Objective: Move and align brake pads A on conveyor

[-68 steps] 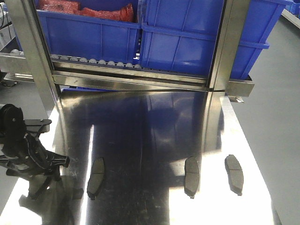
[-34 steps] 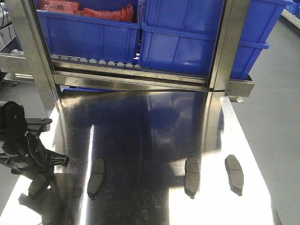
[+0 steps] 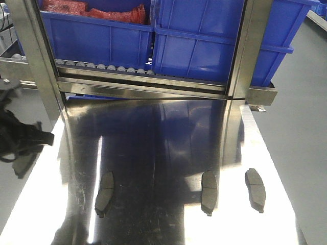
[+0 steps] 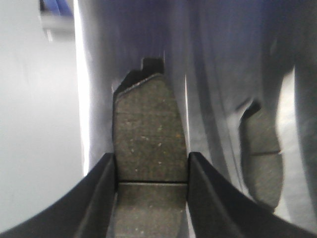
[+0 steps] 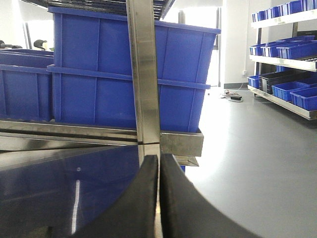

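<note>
three brake pads lie apart on the shiny steel table; by its left edge the left gripper pinches a fourth pad; the right gripper is pressed together.

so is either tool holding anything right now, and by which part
The left tool holds a pad by its two long edges, around the centre groove. The right tool is shut on nothing.
</note>
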`<state>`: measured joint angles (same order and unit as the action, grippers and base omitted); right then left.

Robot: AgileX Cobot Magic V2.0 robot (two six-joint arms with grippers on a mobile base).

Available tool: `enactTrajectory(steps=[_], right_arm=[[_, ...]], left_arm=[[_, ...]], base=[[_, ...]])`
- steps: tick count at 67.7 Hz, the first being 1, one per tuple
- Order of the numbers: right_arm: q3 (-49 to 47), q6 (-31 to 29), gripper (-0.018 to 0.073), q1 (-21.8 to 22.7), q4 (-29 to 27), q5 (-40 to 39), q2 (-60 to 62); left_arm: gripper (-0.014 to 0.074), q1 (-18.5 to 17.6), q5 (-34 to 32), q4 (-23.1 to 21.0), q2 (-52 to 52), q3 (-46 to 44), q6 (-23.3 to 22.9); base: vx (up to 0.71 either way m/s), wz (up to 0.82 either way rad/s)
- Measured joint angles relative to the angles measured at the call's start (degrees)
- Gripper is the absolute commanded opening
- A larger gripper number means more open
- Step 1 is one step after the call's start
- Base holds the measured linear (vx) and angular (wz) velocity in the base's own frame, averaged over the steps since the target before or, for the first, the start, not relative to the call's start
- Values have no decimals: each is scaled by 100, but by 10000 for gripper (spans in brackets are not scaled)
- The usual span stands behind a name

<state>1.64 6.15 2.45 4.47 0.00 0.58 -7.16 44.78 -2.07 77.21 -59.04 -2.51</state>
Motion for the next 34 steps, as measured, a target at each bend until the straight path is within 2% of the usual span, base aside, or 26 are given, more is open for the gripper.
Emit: enactTrajectory(steps=[34], right_arm=[[0,0,-12,0,0,0,0]], left_arm=[[-6,0,-2214,45,-3364,2520,0]], base=[[0,0]])
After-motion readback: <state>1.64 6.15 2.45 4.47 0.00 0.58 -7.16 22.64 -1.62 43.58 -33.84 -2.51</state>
